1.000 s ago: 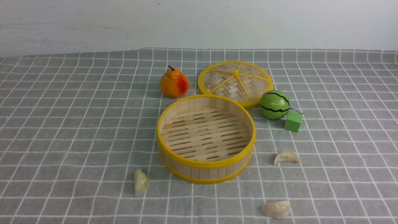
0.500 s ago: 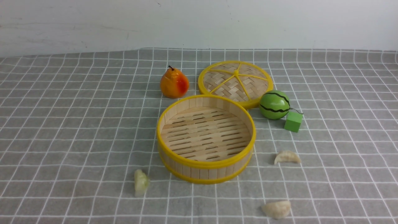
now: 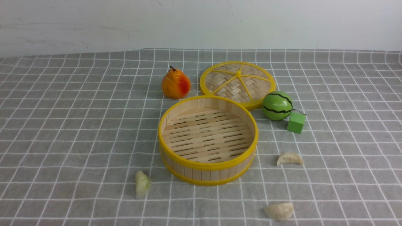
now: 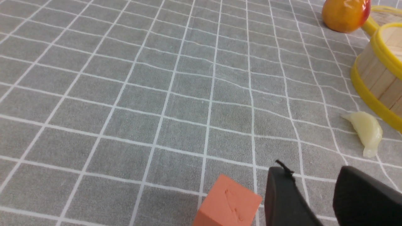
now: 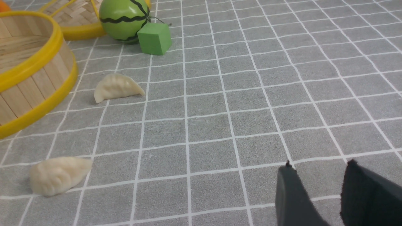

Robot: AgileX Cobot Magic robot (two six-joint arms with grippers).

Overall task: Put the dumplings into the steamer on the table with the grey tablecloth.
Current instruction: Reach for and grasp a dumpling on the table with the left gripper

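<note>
The steamer (image 3: pixel 205 174) stands empty near the middle of the table (image 3: pixel 62 135), on the grey cloth (image 3: pixel 345 94). Three dumplings lie on the cloth outside it. A greenish dumpling (image 3: pixel 142 184) is just off its wall toward the near left corner, a cream dumpling (image 3: pixel 290 158) is beside it toward the right edge, and a third dumpling (image 3: pixel 279 211) is close to the near edge. Toward the far edge are the lid (image 3: pixel 237 82), a pear (image 3: pixel 175 84), a melon (image 3: pixel 277 105) and a green cube (image 3: pixel 296 122). The left gripper (image 4: pixel 314 179), by an orange cube (image 4: pixel 227 207), and the right gripper (image 5: pixel 320 168) both have their jaws partly apart, gripping nothing.
</note>
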